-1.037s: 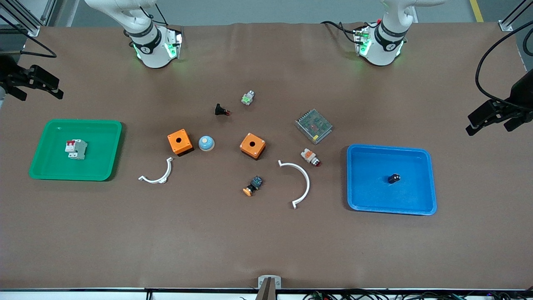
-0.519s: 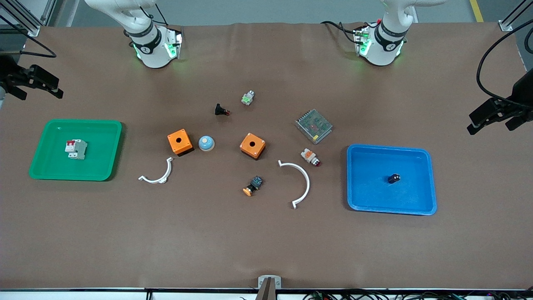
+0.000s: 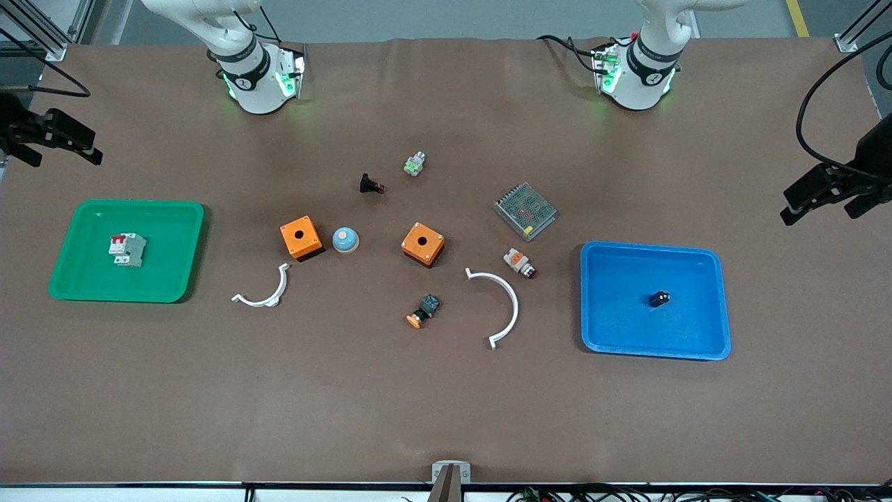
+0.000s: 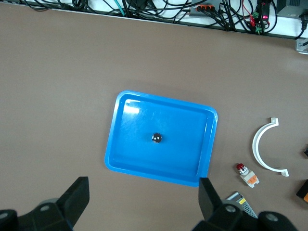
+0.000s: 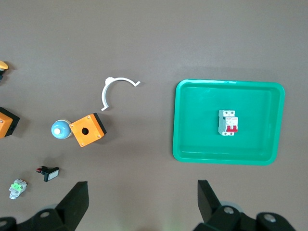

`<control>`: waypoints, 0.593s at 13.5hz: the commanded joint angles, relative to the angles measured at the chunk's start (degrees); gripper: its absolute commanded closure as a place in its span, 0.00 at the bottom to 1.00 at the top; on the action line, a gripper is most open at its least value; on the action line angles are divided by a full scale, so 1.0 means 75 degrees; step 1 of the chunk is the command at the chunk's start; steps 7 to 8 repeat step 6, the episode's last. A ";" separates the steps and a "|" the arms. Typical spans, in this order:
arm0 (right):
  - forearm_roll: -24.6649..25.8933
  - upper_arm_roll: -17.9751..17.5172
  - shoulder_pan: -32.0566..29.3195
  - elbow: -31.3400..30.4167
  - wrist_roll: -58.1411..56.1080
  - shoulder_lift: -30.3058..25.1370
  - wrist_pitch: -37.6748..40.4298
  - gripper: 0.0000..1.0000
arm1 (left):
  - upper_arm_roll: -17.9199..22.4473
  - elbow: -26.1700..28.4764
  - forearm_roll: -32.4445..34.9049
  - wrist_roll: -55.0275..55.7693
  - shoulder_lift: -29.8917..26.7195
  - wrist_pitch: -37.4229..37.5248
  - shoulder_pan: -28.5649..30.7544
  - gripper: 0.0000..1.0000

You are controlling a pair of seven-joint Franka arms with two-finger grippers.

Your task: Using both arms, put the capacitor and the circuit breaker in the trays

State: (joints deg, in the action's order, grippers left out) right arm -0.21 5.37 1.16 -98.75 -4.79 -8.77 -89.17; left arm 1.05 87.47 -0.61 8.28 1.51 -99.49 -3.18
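Note:
The capacitor (image 3: pixel 659 298), a tiny black cylinder with a pale end, lies in the blue tray (image 3: pixel 704 345) toward the left arm's end; it also shows in the left wrist view (image 4: pixel 157 138). The white-grey circuit breaker (image 3: pixel 127 249) with red toggles lies in the green tray (image 3: pixel 174 279) toward the right arm's end, and appears in the right wrist view (image 5: pixel 228 122). My left gripper (image 3: pixel 819 213) hangs open and empty, high over bare table beside the blue tray (image 4: pixel 144 169). My right gripper (image 3: pixel 66 157) hangs open and empty, high over bare table beside the green tray (image 5: pixel 192 120).
Between the trays lie two orange boxes (image 3: pixel 301 237) (image 3: pixel 423 243), a blue dome button (image 3: pixel 345 239), two white curved pieces (image 3: pixel 265 293) (image 3: pixel 502 307), a metal mesh unit (image 3: pixel 525 210), a white-and-orange button (image 3: pixel 520 263), a black push-button (image 3: pixel 371 185) and several small parts.
Both grippers have drifted slightly at the table's ends. Nothing on the table has moved.

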 commanded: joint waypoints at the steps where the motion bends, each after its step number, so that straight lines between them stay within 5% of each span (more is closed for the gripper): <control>1: 0.0052 -0.0025 -0.0049 -0.0145 -0.0029 -0.0166 0.0019 0.00 | 0.0048 -0.0072 -0.0142 -0.0178 -0.0107 0.0188 -0.0079 0.00; 8: -0.0030 -0.0025 -0.0049 -0.0145 -0.0029 -0.0166 0.0030 0.00 | 0.0048 -0.0072 -0.0153 -0.0154 -0.0107 0.0188 -0.0080 0.00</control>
